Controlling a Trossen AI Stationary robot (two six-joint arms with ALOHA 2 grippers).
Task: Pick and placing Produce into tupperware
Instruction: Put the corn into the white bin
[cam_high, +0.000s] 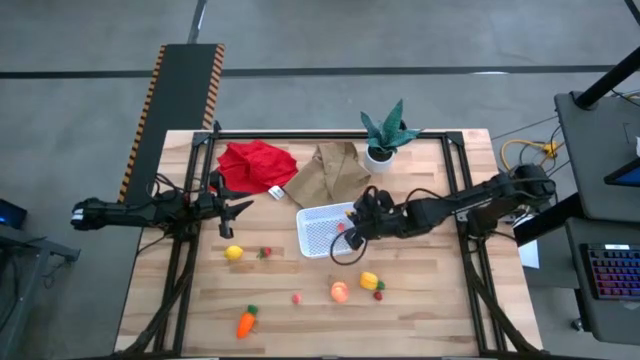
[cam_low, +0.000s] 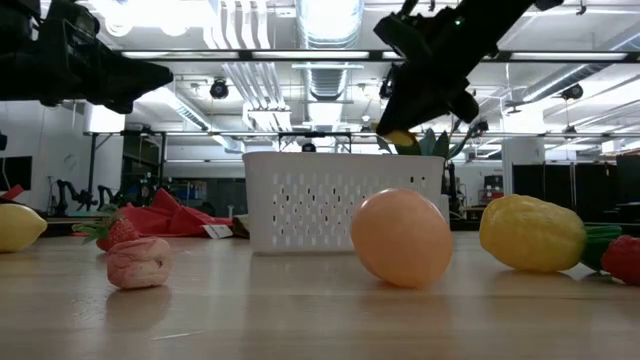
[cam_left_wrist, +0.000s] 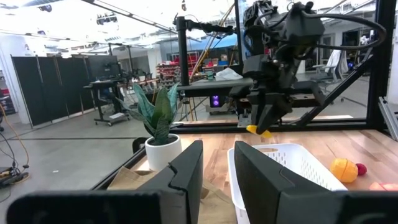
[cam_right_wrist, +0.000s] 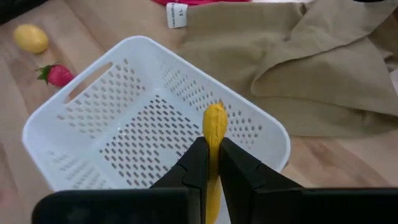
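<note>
White perforated basket (cam_high: 322, 232) sits mid-table. Right gripper (cam_right_wrist: 211, 163) hangs above it, fingers clamped on a thin yellow piece of produce (cam_right_wrist: 214, 127); which fruit it is, cannot tell. In the low view the piece (cam_low: 399, 139) shows above the basket's rim (cam_low: 340, 158), not yet inside.

Judgement: the step in hand is the drop. Best done by keeping the piece over the basket floor, away from the wall next to the tan cloth (cam_high: 330, 172), lowering below the rim, then parting the fingers so it does not bounce out.

Left gripper (cam_left_wrist: 217, 168) waits well apart near the red cloth (cam_high: 256, 165), fingers apart, holding nothing.

Still on the table: lemon (cam_high: 234, 253), carrot (cam_high: 246, 321), peach (cam_high: 340, 291), yellow pepper (cam_high: 369, 281), berries.
</note>
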